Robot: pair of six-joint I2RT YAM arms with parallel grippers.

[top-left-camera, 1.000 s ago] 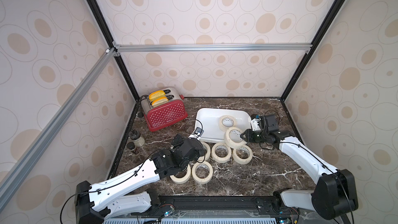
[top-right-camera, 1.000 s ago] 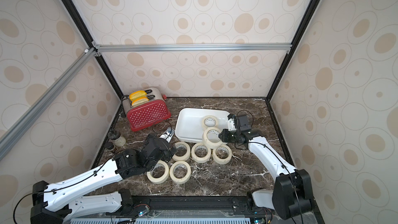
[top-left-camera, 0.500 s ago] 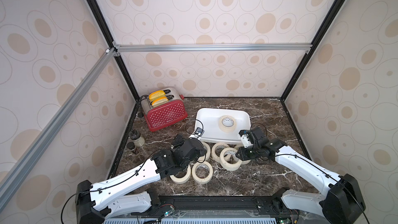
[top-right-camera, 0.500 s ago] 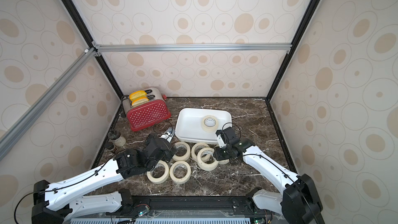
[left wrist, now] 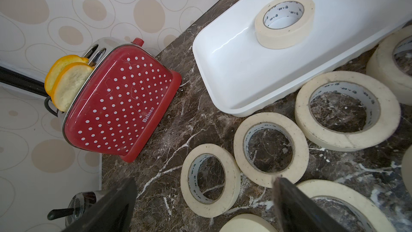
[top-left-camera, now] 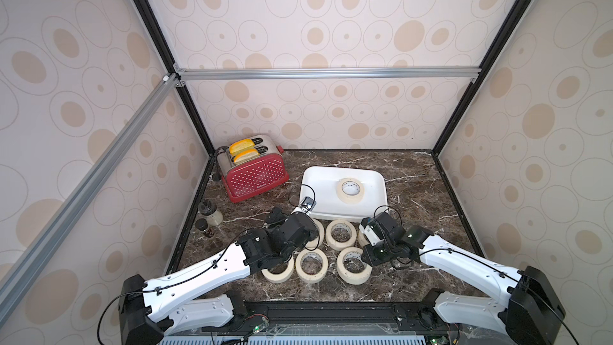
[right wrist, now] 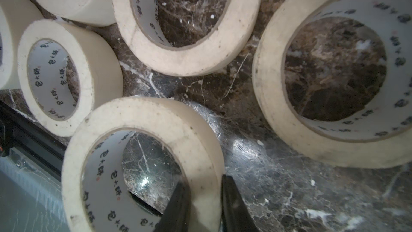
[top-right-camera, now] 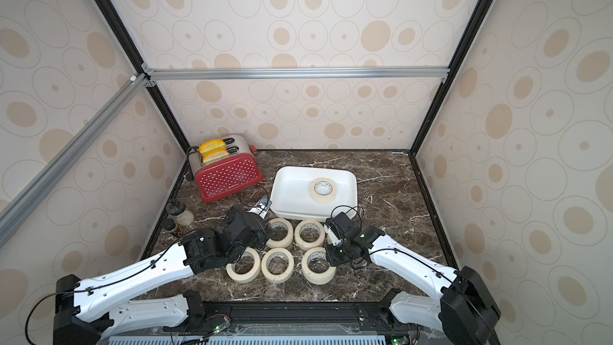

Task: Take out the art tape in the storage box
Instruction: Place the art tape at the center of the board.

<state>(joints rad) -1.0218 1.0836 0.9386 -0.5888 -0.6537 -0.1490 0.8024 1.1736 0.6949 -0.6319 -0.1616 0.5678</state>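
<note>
The storage box [top-left-camera: 320,190] [top-right-camera: 292,190] [left wrist: 234,63] is a shallow white tray at mid-table. One cream art tape roll [top-left-camera: 350,190] [top-right-camera: 323,190] [left wrist: 285,22] lies flat inside it. Several more rolls lie on the marble in front of the box. My right gripper [top-left-camera: 369,255] [top-right-camera: 331,256] [right wrist: 205,188] is shut on the wall of the front-right roll [top-left-camera: 353,265] [top-right-camera: 318,265] [right wrist: 142,164], one finger inside the ring and one outside, low at the table. My left gripper [top-left-camera: 295,232] [left wrist: 201,188] hangs open above the left rolls, holding nothing.
A red dotted toaster [top-left-camera: 253,174] [left wrist: 120,108] with bread slices stands at the back left. Two small jars [top-left-camera: 209,214] sit by the left wall. The black front rail [top-left-camera: 331,310] runs just in front of the front row of rolls.
My right gripper has carried its roll from the box's front edge down and toward the front, to the right end of the front row. The left arm has stayed still.
</note>
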